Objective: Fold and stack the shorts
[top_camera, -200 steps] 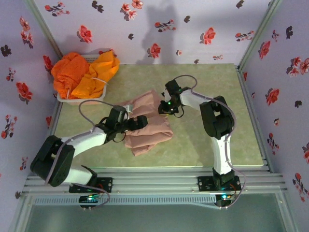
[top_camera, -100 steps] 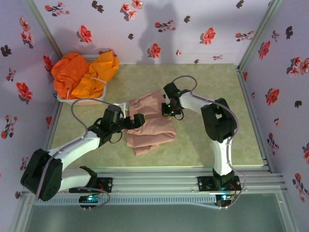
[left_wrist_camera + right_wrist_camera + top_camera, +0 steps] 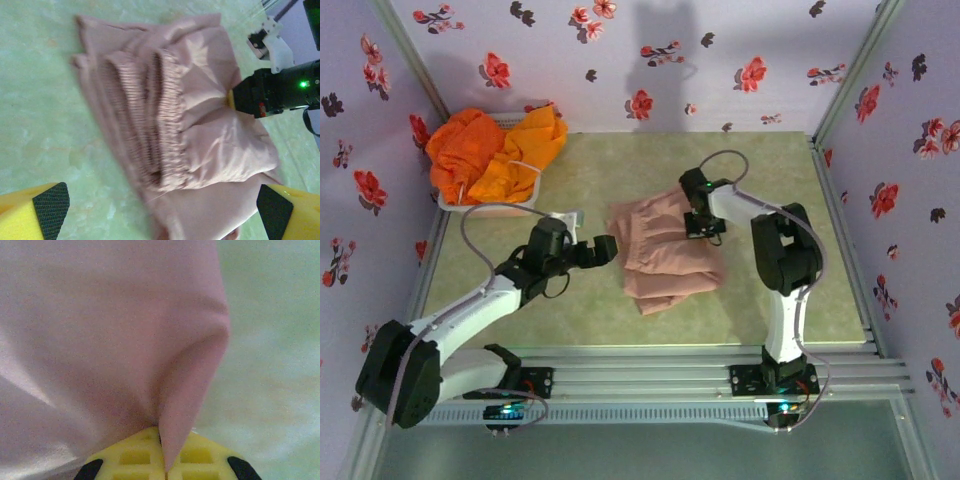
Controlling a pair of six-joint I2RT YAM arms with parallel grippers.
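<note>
**Table** [image 3: 775,175]: pale green top. It carries everything listed below.

**Basket** [image 3: 490,210]: white, in the far left corner of the table. It is heaped above its rim.

**Orange shorts, two pairs**: both lie crumpled in the basket. The deeper orange pair [image 3: 463,150] is on the left and the yellower pair [image 3: 528,148] is on the right, with a white drawstring [image 3: 523,166] looped across it. Neither is folded and neither is out on the table. Status: not yet begun.

**Pink shorts** [image 3: 665,255]: on the table, a little right of centre and well apart from the basket.
- The left wrist view shows the cloth doubled over in several layers.
- The gathered waistband sits in ridges, and the edges are uneven rather than squared.
- Status: judged partly folded and not finished.

**Right gripper** [image 3: 704,228]: at the far right edge of the pink shorts. It is clenched on a pinched fold of the pink cloth. The right wrist view shows the fabric running up out of the closed yellow fingertips.

**Left gripper** [image 3: 608,250]: just left of the pink shorts and clear of the cloth. Its jaws are spread wide and grasp nothing.

**Progress**: judged early.
- One pair is in hand and two are waiting.
- No stack has been started.
- Left to do: tidy and finish the pink fold, then fetch, fold and pile each orange pair.
</note>
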